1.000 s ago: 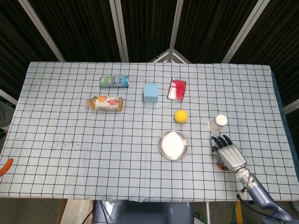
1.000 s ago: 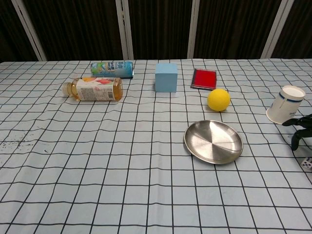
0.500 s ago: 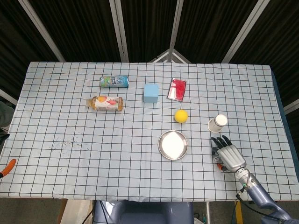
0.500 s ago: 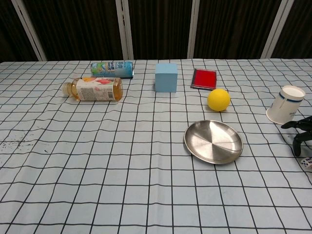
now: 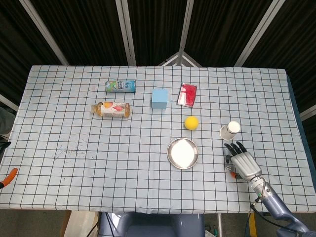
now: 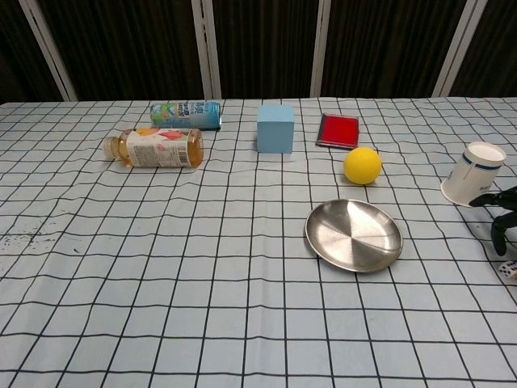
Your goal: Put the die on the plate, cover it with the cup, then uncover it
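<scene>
The right hand [image 5: 242, 162] is being held low over the cloth, palm down, with its dark fingers [image 5: 236, 147] spread and pointing toward the cup; nothing is being gripped by it. In the chest view only its fingertips [image 6: 501, 217] are being shown at the right border.

The die [image 6: 507, 271], small and white with dark pips, is lying on the cloth at the far right of the chest view, just below those fingertips; whether it is being touched cannot be told. In the head view it is being glimpsed as a small speck at the hand's left side [image 5: 228, 169].

The paper cup [image 5: 230, 130] is being seen standing upside down, its white round end turned upward, just beyond the fingers. The steel plate [image 5: 183, 153] is lying bare to the left of the hand, well apart from the die.

Beyond the plate a yellow ball [image 5: 191, 122] is resting, and farther back a light blue cube [image 5: 159, 98] and a red flat box [image 5: 187, 94] are sitting side by side. A tea bottle [image 5: 111, 109] and a drink can [image 5: 120, 86] are lying on their sides at the left. The checked tablecloth [image 5: 98, 163] is covering the whole table. The left hand is being shown only in part, at the left edge of the head view.
</scene>
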You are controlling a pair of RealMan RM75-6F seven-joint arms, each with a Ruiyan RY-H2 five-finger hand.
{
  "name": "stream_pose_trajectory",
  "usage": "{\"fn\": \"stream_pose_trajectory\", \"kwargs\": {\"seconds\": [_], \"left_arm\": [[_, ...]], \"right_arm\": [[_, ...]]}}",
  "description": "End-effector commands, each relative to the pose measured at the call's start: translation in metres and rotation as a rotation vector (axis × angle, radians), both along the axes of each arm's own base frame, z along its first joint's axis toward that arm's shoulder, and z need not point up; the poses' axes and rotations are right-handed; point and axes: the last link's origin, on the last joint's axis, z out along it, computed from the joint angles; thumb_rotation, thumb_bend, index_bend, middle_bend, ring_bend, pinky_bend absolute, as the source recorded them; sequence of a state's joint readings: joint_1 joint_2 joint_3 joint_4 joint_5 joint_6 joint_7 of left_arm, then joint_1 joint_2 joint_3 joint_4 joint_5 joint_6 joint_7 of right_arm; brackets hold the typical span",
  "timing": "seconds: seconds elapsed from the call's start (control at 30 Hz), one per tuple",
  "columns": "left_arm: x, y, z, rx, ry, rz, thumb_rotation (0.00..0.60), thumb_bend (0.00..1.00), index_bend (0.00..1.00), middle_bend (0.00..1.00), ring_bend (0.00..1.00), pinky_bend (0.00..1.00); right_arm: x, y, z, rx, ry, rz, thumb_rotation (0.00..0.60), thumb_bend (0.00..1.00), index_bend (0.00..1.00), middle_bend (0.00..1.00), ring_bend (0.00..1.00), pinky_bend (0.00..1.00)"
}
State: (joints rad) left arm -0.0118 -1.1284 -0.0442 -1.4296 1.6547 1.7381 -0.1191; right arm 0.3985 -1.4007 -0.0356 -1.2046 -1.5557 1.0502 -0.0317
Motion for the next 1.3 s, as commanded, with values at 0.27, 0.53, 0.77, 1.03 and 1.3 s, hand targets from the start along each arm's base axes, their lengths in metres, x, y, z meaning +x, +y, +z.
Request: {"fn": "stream_pose_trajectory", "kwargs": {"seconds": [0.27,0.53,0.77,1.03,1.3], "left_arm": [[0.0001,0.0008,-0.001,-0.002,0.004,0.003,0.6,0.38,0.16,0.0,0.0,0.02],[0.0001,0.0016,-0.0018,-0.002,0.007,0.006,0.6,0.38,0.16,0.0,0.0,0.02],[0.0003,0.0027,-0.0033,-0.006,0.01,0.012,0.6,0.38,0.16,0.0,0.0,0.02],[0.0006,0.0032,-0.0045,-0.008,0.014,0.013,0.6,0.38,0.16,0.0,0.0,0.02],[0.0009,0.0035,-0.0056,-0.012,0.018,0.013,0.6,0.38,0.16,0.0,0.0,0.02]], "right_arm": [[-0.0001,0.0005,-0.0025,0.006,-0.002,-0.003,0.6,0.26,0.52,0.1,0.1,0.0],[0.0023,-0.0014,-0.0045,0.004,-0.008,0.007,0.6,0.26,0.52,0.1,0.1,0.0],[0.0051,-0.006,-0.0057,0.002,-0.012,0.015,0.6,0.29,0.53,0.11,0.11,0.0],[0.0076,-0.0084,-0.007,0.007,-0.009,0.02,0.6,0.33,0.55,0.11,0.11,0.0],[0.0071,-0.0094,-0.0071,0.008,-0.003,0.015,0.6,0.34,0.55,0.11,0.11,0.0]]}}
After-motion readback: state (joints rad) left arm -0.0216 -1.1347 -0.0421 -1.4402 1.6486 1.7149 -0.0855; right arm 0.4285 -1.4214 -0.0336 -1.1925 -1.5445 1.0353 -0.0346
